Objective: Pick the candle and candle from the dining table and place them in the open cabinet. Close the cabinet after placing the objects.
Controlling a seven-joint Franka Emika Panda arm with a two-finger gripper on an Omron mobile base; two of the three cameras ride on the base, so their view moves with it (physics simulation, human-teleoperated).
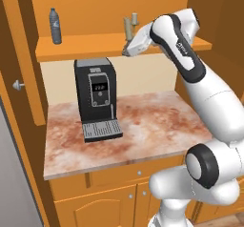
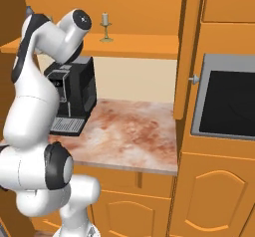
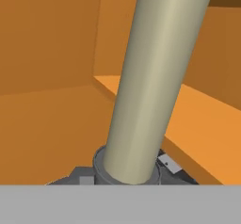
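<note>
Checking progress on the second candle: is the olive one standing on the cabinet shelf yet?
Cannot tell. The olive candle is at the shelf by the gripper, leaning in the hand view; its base is hidden.

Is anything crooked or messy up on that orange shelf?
Nothing looks spilled or broken. The olive candle is held in the gripper just in front of the cabinet shelf, not standing by itself yet. The other candle stands upright on the shelf, and so does the bottle.
</note>
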